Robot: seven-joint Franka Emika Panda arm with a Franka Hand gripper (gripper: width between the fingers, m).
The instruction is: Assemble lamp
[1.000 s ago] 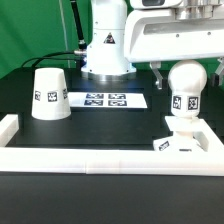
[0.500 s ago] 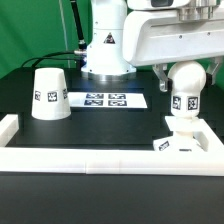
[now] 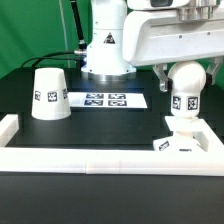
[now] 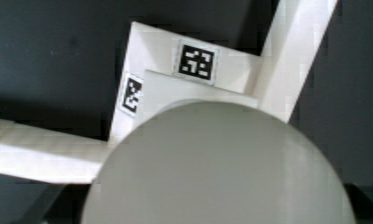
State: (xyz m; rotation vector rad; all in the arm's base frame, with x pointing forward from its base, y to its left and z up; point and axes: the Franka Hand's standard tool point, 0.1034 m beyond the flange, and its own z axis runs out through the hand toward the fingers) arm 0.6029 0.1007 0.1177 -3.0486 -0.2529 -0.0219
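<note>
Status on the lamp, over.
Gripper straddling bulb, most likely gripping it. Bulb upright on base. Shade stands apart, not fitted. Nothing blocking.

The white Franka arm [image 3: 105,45] stands on its round white base column [image 3: 105,62] at the upper middle of the exterior view, reaching up past the top edge. Its broad white wrist housing [image 3: 175,38] fills the upper right corner and sits roughly level. Below it the two-finger gripper [image 3: 186,74] points straight down. Its fingers [image 3: 160,72] hang well apart, one to each side. Their pads most likely press on the bulb.
</note>
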